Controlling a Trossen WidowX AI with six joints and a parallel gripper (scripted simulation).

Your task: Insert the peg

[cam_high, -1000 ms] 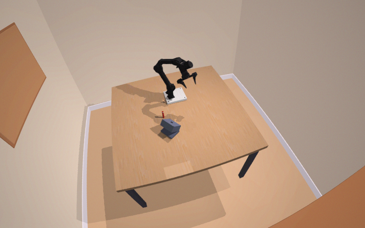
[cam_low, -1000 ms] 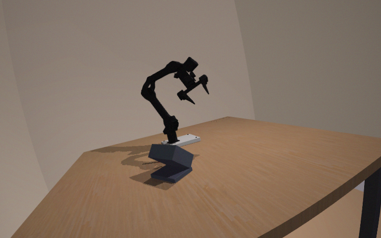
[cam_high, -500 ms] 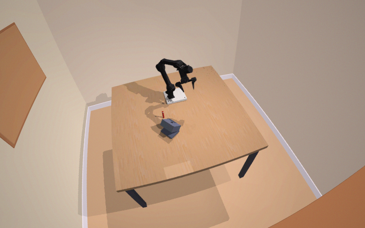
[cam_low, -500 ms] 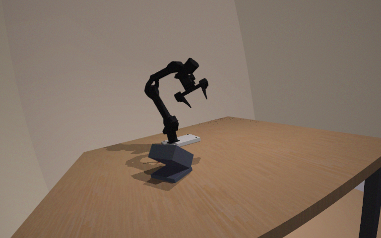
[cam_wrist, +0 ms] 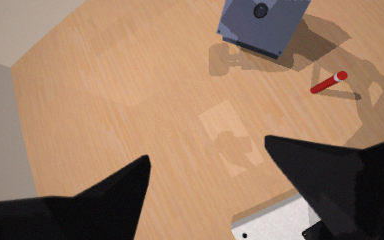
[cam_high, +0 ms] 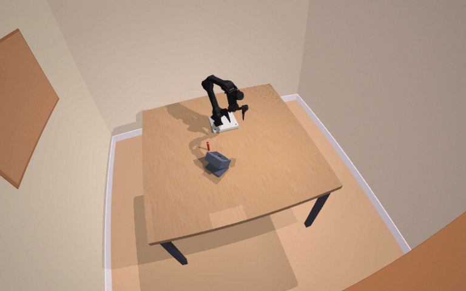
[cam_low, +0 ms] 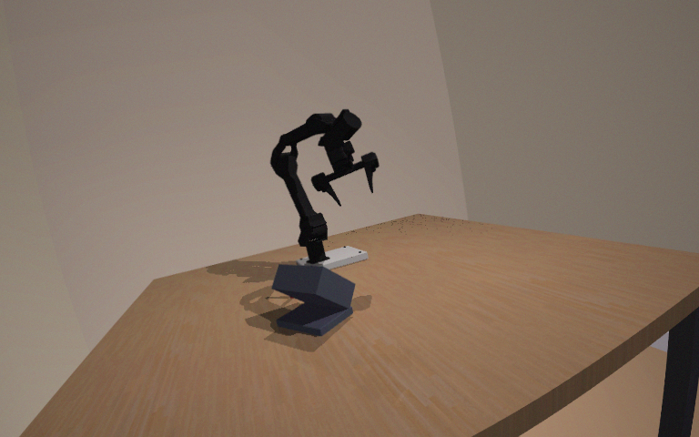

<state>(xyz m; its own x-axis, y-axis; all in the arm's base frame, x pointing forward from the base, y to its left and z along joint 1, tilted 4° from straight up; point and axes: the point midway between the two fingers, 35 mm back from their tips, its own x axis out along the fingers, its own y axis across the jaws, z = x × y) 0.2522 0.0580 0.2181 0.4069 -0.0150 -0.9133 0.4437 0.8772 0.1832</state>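
A red peg with a pale band near its top stands upright on the table, between the robot's base and the panel; it is hidden in the exterior view. The blue-grey sloped panel stands just beyond the peg. Its single dark hole looks round in the wrist view. My gripper is wide open and empty, high above the table near the base. In the wrist view the peg is up and to the right of the fingertips.
The white base plate lies under the arm, behind the peg. The wooden table carries the panel and the arm. The arm's shadow falls around the peg and panel.
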